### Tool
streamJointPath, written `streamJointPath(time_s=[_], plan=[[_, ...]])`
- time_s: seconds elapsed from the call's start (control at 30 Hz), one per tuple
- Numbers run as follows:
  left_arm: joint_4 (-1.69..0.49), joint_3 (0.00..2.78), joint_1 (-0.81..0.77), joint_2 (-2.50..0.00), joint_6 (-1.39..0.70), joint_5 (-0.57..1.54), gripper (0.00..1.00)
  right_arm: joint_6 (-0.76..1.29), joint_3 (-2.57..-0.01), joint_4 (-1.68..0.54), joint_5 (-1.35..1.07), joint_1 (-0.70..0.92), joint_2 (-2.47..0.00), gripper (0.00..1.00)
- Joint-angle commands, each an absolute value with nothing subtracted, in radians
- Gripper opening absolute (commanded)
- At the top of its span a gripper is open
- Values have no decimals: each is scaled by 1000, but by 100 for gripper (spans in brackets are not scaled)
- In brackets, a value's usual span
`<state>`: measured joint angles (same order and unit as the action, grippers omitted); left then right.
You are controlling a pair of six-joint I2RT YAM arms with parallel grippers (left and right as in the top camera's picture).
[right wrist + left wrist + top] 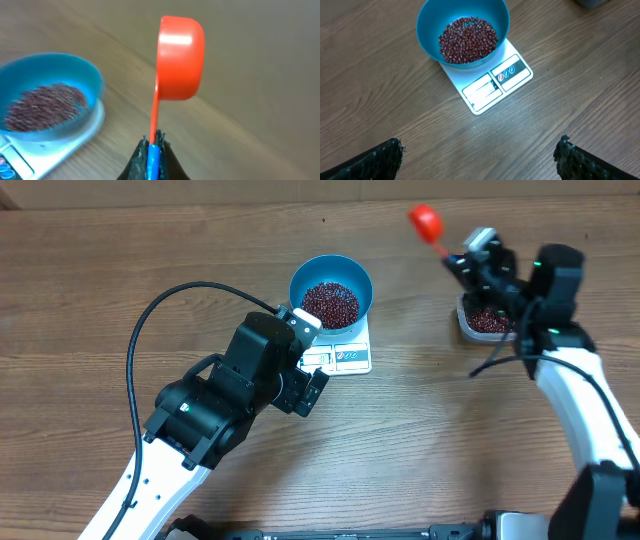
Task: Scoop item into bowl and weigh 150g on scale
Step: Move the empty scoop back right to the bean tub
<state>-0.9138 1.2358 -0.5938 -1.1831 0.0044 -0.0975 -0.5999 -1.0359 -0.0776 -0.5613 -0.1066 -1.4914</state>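
Note:
The blue bowl [297, 280] stands on the white scale [352, 359] and holds a heap of dark red beans [330, 302]. My left gripper [306, 386] hovers just in front of the scale's display edge. In the left wrist view the left gripper [480, 160] is open and empty, its fingertips [387, 159] wide apart, with the bowl [427, 25], beans [468, 40] and scale [517, 75] ahead. My right gripper [456, 260] [154, 142] is shut on the blue end of a red scoop's [426, 221] [180, 55] handle, in the air right of the bowl [95, 82]. No beans show in the scoop.
A clear tub [487, 321] with more beans sits at the right, under my right arm. A black cable [160, 310] loops over the table left of the left arm. Bare wooden table surrounds the scale.

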Motion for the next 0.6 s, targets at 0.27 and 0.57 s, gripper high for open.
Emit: streamJointPath(time_s=[0.27,0.57], plan=[[-912,1233,-590,-1190,20,-84,100,-543,-1035,-444,-121,-175,-1310,4],[-912,1233,-589,-1190,20,-84,100,-468,-1035,-569,-66,-175,-1330,4]])
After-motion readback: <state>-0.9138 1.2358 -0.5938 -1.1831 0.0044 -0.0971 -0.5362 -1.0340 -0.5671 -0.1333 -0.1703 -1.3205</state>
